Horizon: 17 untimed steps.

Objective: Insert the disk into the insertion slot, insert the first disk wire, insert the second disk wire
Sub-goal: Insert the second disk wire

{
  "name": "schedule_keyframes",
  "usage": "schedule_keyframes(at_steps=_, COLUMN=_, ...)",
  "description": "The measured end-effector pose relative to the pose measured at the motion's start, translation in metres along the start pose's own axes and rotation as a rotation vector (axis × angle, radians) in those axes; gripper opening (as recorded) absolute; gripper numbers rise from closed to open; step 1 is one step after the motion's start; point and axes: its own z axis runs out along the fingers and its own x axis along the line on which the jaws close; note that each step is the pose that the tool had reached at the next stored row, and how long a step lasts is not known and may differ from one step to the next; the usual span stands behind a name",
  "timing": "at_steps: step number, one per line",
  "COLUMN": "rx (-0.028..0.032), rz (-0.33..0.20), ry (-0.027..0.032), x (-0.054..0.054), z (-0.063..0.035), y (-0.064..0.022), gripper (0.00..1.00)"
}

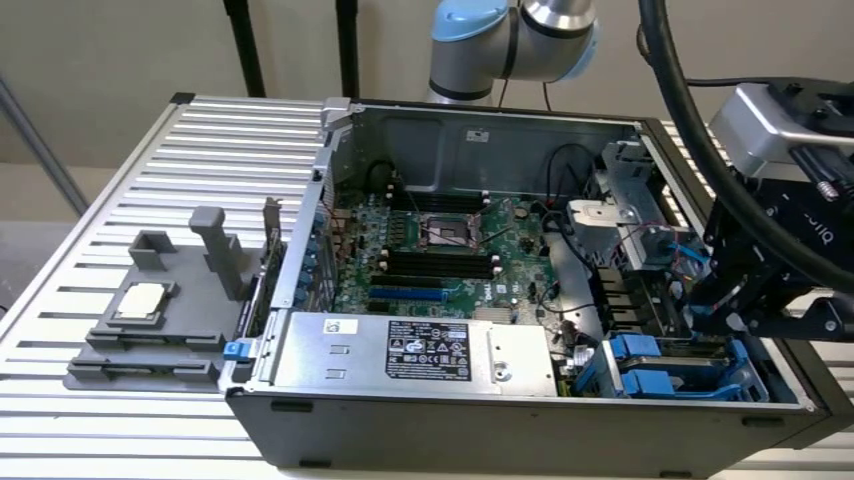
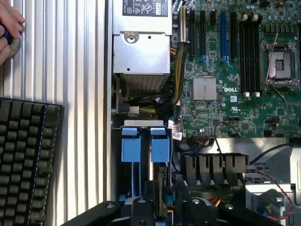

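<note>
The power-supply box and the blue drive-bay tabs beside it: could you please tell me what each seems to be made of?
The power-supply box looks like bare sheet metal: dull silver, folded edges, a perforated vent panel and a stuck-on printed label. The blue drive-bay tabs look like moulded plastic: uniform bright blue with a soft sheen, though painted metal cannot be ruled out.
</note>
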Motion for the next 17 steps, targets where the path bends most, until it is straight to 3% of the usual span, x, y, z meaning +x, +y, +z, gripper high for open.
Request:
schedule_keyframes(at_steps=10, rx=0.0002, rz=0.0, ry=0.0063, x=-0.009, z=0.0095, y=0.0021, gripper=0.33)
schedule_keyframes(at_steps=17, rx=0.0002, rz=0.0, ry=0.0077, x=-0.011, z=0.012, y=-0.0007, gripper=0.33)
